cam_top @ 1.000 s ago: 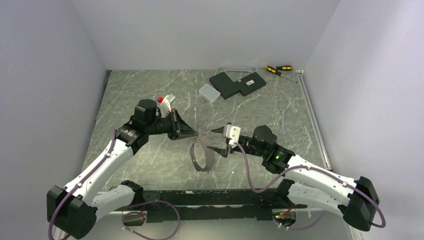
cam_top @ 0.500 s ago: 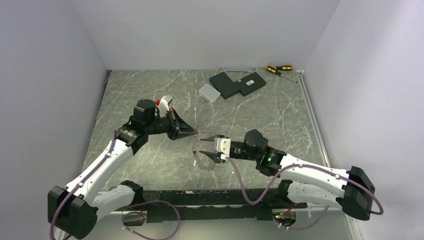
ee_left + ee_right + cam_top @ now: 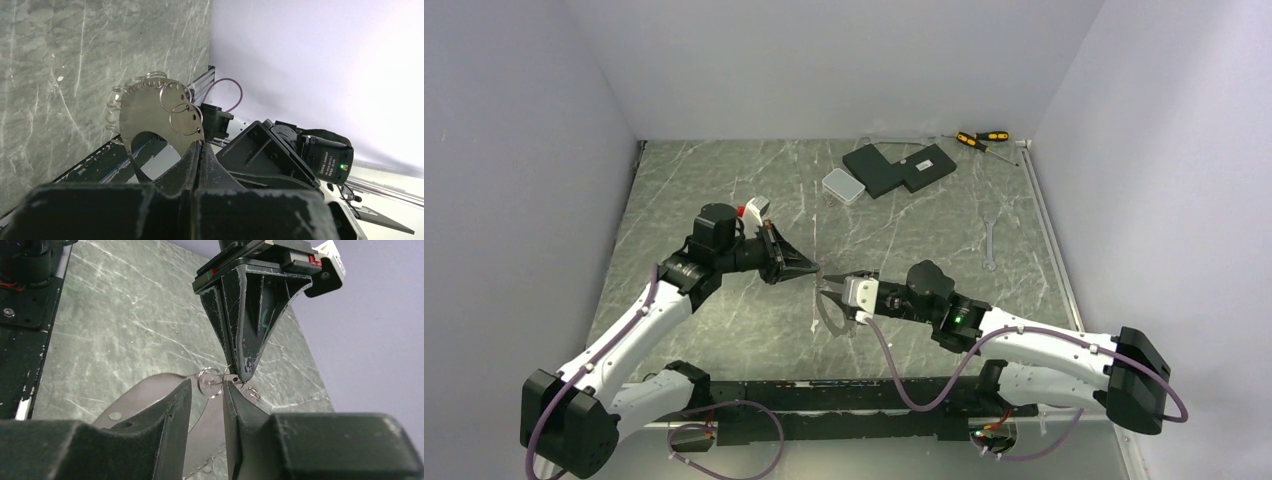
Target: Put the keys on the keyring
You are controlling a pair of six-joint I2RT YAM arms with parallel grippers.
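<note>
The left arm reaches in from the near left corner over the grey-green marbled table (image 3: 724,180), and the left gripper (image 3: 811,269) points right, above the middle of the table. In the left wrist view its fingers (image 3: 192,162) are pressed flat together on one end of the keyring (image 3: 145,115), so that it is held up off the table. Up close, the keyring is a flat, silvery, crescent-shaped band with a row of holes along its outer edge. Small wire rings (image 3: 186,120) are threaded through those holes. From above, the keyring (image 3: 821,315) hangs down from the left fingertips in a curve towards the arm bases. Just to the right, the right gripper (image 3: 828,293) faces the left one almost tip to tip. In the right wrist view its jaws stand a narrow gap apart, one on each side of two of the small rings (image 3: 210,382), right below the left gripper's tip (image 3: 243,372). I cannot tell whether the pads touch the rings. The band (image 3: 140,395) lies behind the right gripper's left finger (image 3: 175,405). Further back on the table are a small white rounded box (image 3: 842,185) and, close to it on the right, a black stepped plate (image 3: 899,168). Two yellow-and-black screwdrivers (image 3: 982,138) lie at the far edge, and a thin silvery wrench (image 3: 990,245) lies near the right rail.
</note>
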